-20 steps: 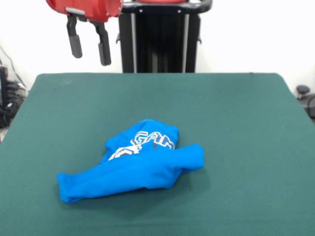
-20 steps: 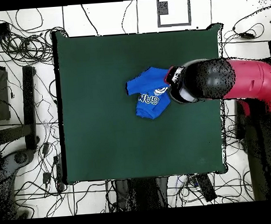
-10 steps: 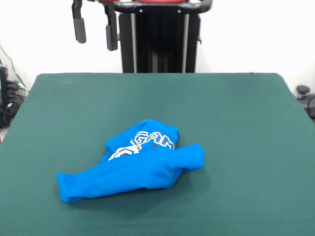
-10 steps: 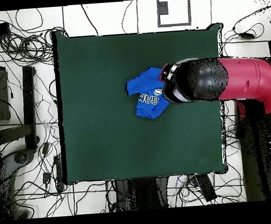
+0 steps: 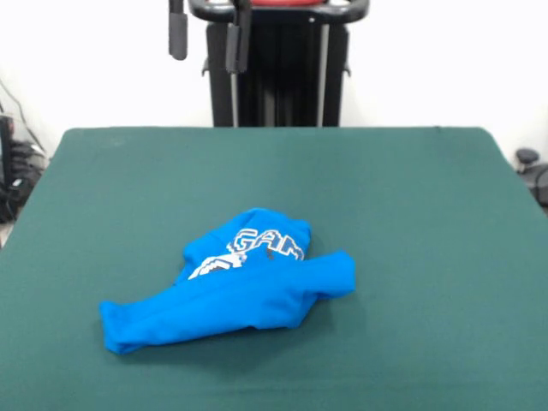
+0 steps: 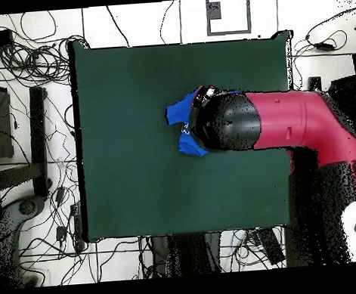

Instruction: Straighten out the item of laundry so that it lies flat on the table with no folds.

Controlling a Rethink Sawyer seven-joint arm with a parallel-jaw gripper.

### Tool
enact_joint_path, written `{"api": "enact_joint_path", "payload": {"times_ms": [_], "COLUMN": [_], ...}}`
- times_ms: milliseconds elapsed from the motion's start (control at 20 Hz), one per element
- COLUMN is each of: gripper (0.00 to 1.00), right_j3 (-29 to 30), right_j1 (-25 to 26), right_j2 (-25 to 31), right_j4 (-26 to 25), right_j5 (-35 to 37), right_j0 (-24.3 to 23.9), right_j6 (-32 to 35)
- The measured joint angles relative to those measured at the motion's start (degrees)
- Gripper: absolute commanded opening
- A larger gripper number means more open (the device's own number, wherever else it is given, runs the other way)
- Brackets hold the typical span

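The item of laundry [image 5: 248, 287], bright blue with white block lettering, lies crumpled and folded over itself near the middle of the dark green table [image 5: 411, 214]. One part stretches toward the front left. High above the cloth hangs my gripper [image 5: 205, 38]; it is open, nothing sits between its two dark fingers [image 5: 177, 34], and it is well clear of the cloth. In the overhead view the red and black arm [image 6: 232, 123] covers most of the item of laundry [image 6: 176, 112], so only blue edges show on the table [image 6: 128, 141].
A black pedestal column [image 5: 278, 77] stands behind the table's far edge. Tangled cables [image 6: 22, 43] lie on the floor around the table. A dark object [image 5: 527, 158] sits off the right edge.
In the front view the gripper has risen and shifted right. In the overhead view the arm has swung left over the garment. The cloth has not moved.
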Motion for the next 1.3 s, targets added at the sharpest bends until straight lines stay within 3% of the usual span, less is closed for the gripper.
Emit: {"api": "enact_joint_path", "payload": {"times_ms": [500,950,1300], "gripper": [1.00,1.00,1.00], "right_j3": [3.01,3.06,3.08], "right_j1": [-0.31,-0.29,-0.11], "right_j2": [-12.05,-20.99,-25.41], "right_j4": [4.44,8.85,11.04], "right_j5": [-9.38,-9.60,-9.70], "right_j0": [7.94,13.88,16.26], "right_j6": [10.82,19.85,21.68]}}
